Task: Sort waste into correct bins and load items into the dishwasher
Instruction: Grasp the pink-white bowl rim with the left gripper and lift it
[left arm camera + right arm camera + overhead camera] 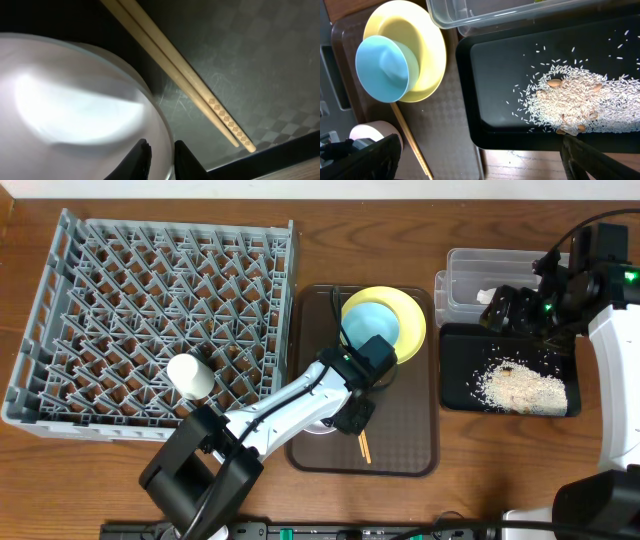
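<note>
My left gripper [161, 155] is part open around the rim of the white bowl [75, 110], one finger inside and one outside; overhead it [350, 415] sits over the brown tray. Two wooden chopsticks [200, 90] lie beside the bowl, their tips showing overhead [364, 447]. The light blue bowl [372, 330] rests on the yellow plate [412, 315]. A small white cup [190, 375] is in the grey dish rack [120, 270]. My right gripper [480, 160] is open wide and empty, over the black tray [460, 350] holding rice scraps [520, 388]. The napkin [487, 295] lies in the clear tub [470, 265].
The brown serving tray [400, 450] lies between the rack and the bins, near the table's front edge. The right wrist view shows the plate [427, 50], the blue bowl [382, 67], a chopstick [410, 135] and the black tray's rim [465, 90].
</note>
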`<state>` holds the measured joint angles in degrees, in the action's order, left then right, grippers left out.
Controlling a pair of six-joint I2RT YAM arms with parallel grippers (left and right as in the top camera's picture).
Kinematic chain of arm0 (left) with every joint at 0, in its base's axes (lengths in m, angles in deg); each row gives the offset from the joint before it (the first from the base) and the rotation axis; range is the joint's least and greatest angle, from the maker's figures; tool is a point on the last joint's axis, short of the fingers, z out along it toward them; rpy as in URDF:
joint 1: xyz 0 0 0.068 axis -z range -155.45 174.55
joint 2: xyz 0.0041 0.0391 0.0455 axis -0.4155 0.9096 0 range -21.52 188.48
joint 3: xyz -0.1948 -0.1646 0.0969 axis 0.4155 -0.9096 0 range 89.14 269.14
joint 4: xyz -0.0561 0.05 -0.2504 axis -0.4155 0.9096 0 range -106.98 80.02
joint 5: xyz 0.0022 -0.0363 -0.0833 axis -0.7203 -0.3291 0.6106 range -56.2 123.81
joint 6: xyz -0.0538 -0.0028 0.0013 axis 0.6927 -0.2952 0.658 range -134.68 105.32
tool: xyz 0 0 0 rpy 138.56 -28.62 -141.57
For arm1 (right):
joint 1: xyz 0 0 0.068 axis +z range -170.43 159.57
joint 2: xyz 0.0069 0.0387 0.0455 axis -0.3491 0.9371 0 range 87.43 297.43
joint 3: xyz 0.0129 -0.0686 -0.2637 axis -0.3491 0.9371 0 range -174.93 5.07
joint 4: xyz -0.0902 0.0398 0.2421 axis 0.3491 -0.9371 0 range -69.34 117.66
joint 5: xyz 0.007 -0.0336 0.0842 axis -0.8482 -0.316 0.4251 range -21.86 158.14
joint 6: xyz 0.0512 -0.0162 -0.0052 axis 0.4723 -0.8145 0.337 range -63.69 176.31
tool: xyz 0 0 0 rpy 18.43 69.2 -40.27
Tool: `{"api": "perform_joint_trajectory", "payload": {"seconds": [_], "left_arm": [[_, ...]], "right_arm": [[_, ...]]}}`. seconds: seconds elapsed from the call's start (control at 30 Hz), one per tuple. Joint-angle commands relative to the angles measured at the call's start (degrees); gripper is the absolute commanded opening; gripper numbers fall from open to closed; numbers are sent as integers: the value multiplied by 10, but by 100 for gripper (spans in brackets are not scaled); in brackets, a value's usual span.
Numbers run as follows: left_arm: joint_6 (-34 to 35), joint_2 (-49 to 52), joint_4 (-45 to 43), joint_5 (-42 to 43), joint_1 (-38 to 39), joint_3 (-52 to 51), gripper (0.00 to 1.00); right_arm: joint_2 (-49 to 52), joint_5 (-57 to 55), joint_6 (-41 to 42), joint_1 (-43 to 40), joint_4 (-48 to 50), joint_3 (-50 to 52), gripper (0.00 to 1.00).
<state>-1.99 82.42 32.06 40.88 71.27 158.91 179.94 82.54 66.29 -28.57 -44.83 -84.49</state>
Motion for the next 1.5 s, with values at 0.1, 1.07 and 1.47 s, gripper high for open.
{"api": "perform_joint_trajectory", "payload": {"seconds": [0.1, 1.07, 1.47], "left_arm": [[3, -10, -29, -10, 8, -8, 21], [6, -9, -46, -18, 8, -37, 21], [5, -16, -46, -18, 8, -21, 8]], "right_arm": [[-14, 5, -9, -5, -4, -6, 99], [-14, 5, -9, -5, -12, -6, 99], [-14, 5, -9, -5, -12, -6, 99]]}}
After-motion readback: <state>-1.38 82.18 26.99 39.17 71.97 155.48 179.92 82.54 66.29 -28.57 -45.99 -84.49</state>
